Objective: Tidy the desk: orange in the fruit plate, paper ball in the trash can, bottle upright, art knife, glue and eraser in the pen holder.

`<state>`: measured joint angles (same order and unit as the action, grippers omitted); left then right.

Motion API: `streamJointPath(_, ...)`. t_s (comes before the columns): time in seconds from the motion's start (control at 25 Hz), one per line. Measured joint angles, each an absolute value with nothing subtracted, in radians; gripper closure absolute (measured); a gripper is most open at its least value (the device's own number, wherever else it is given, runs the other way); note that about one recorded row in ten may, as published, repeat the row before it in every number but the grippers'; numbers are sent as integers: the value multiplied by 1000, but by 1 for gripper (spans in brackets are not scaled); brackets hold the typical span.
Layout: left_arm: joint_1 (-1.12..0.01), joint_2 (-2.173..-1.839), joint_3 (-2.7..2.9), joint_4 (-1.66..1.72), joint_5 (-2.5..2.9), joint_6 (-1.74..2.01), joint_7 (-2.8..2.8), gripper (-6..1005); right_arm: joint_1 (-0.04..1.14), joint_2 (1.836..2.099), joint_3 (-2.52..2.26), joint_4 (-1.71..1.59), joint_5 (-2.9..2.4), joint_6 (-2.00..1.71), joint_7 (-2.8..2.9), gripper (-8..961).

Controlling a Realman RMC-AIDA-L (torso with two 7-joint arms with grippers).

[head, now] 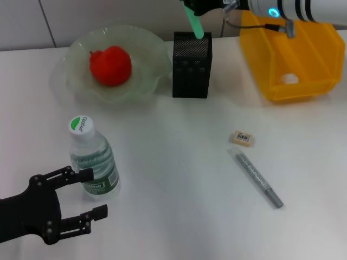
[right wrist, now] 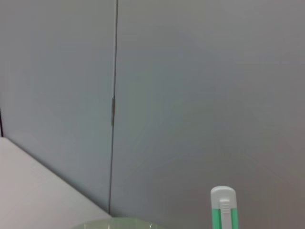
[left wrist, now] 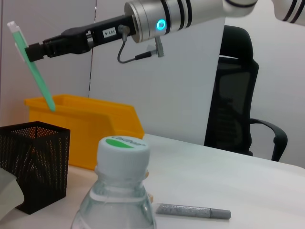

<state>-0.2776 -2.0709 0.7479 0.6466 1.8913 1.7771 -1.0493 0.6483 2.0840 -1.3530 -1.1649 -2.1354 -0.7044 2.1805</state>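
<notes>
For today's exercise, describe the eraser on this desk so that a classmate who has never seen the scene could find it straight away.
Start from the big yellow trash can at the far right of the white table, then come toward the robot. The eraser lies flat there, just beyond the tip of a grey pen-like stick. It is the only small cream block, with a barcode label.

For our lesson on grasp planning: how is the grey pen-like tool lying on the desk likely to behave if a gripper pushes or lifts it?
The grey tool looks like a slim, straight rod, so it is probably stiff and light. Its rounded body lies flat on the smooth white desk, so a sideways push may roll it. Being thin and low, it may slip from a loose pinch.
</notes>
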Motion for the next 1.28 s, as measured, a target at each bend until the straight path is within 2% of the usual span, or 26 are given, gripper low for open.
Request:
streamJointPath(0.4,-279,-2071,747,646,1891,1778,-1049,215,576,2086,-1378,-1078,-1686,-637,1711,788)
streamJointPath(0.96,-287,-2072,752,645,1890,1778,-1061,214,606,2085,-1369,-917,-1614,-588,1587,788)
streamJointPath(1.28,-296,-2072,755,634,1890,1778,-1063,214,626,2081,-1367,-865,-1564,-596,1535,735)
